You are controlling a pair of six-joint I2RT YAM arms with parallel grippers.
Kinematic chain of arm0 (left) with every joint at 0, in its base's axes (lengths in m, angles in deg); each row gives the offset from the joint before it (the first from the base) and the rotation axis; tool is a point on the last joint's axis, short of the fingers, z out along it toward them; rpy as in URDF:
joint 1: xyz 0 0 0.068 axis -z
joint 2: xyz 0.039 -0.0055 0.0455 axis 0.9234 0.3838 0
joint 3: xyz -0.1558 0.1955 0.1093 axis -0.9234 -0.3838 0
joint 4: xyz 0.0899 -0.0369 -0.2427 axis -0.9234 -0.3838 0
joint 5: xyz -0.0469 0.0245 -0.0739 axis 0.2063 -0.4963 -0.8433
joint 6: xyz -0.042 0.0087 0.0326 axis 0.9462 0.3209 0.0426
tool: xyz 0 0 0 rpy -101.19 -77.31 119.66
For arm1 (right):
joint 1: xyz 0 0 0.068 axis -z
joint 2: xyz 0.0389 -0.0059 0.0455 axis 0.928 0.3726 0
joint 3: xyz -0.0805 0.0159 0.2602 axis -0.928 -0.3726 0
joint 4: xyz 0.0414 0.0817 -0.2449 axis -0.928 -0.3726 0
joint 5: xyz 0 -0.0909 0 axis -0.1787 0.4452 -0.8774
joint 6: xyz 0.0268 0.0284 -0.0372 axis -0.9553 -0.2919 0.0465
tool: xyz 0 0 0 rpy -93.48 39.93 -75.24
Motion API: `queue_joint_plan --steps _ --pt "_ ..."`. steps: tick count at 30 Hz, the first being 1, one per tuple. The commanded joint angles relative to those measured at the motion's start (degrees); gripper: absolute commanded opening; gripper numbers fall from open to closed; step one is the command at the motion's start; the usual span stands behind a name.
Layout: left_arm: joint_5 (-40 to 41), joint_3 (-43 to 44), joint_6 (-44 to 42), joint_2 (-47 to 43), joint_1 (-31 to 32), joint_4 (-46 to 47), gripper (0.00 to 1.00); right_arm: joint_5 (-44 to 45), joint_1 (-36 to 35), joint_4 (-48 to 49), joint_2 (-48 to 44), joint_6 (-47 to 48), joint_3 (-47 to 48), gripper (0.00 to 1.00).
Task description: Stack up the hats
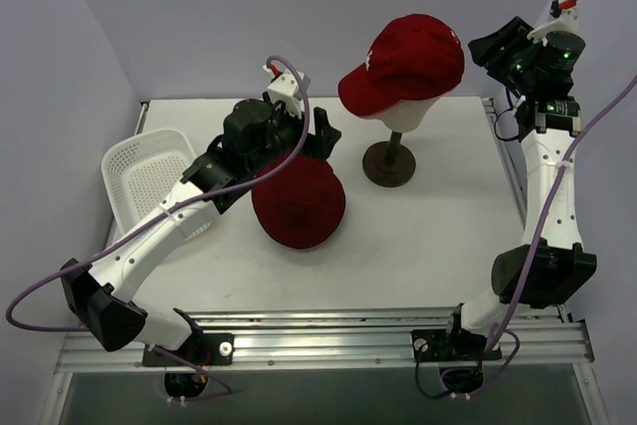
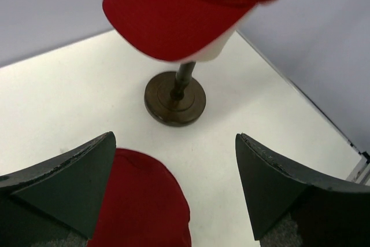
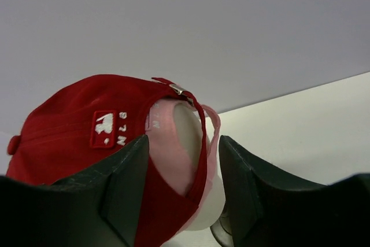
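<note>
1. Your left gripper [image 2: 174, 140] is spread wide and holds nothing; both fingers are clear of every object.
2. It hangs well above the far edge of the dark red bucket hat [image 1: 299, 204], which lies crown-up on the table [image 1: 438, 236].
3. Your right gripper [image 3: 182, 143] has its jaws parted with nothing clamped. It is raised level with the back of the red cap [image 1: 413, 57]. The top view shows a small gap between the fingers and the cap.
4. The red cap sits on the cream mannequin head [image 1: 403, 114], over a pink cap [image 3: 165, 148] that shows through the rear strap opening.
5. The head stands on a post with a round dark base [image 1: 388, 163], near the bucket hat but apart from it.
6. A white mesh basket [image 1: 139, 181] lies tilted at the table's left edge, beside your left arm.
</note>
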State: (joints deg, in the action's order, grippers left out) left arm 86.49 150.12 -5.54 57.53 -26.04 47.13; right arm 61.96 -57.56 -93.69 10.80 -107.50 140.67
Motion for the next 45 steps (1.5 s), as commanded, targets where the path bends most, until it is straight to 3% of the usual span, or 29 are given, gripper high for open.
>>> queue_joint_plan --steps 1,7,10,15,21,28,34,38,40,45 --pt "2.21 -4.51 0.15 -3.77 1.24 4.12 0.93 1.02 0.51 1.86 -5.78 -1.83 -4.50 0.48" --pt "8.79 -13.89 -0.20 -10.71 6.06 5.95 0.93 4.63 0.51 4.14 -18.25 -7.53 -22.84 0.45" --pt "14.77 -19.00 -1.78 -14.58 10.11 6.84 0.93 6.92 0.42 7.13 -25.37 -10.17 -31.48 0.49" --pt "19.95 -26.48 -2.04 -22.39 13.97 10.52 0.93 2.02 -0.72 14.05 -35.21 -16.49 -47.29 0.50" --pt "27.17 -33.77 -4.42 -28.90 17.59 15.97 0.94 5.07 -5.02 23.72 -39.45 -28.01 -64.88 0.50" --pt "31.65 -39.06 -7.31 -33.83 17.94 19.50 0.94 8.49 -14.95 34.89 -34.01 -19.07 -72.27 0.52" --pt "32.18 -40.55 -7.76 -36.03 18.20 21.08 0.95 21.68 -22.77 39.54 -22.16 -15.73 -71.32 0.54" --pt "33.24 -41.17 -8.46 -36.56 18.38 21.70 0.95 22.22 -23.58 50.26 -13.10 -4.42 -67.56 0.57" --pt "33.33 -40.99 -8.72 -36.47 18.55 21.61 0.94 21.52 -23.22 49.93 -8.35 -2.11 -65.09 0.56" --pt "33.50 -40.90 -8.99 -36.73 18.82 21.52 0.95 22.30 -22.96 56.25 -3.08 -6.28 -64.11 0.54"
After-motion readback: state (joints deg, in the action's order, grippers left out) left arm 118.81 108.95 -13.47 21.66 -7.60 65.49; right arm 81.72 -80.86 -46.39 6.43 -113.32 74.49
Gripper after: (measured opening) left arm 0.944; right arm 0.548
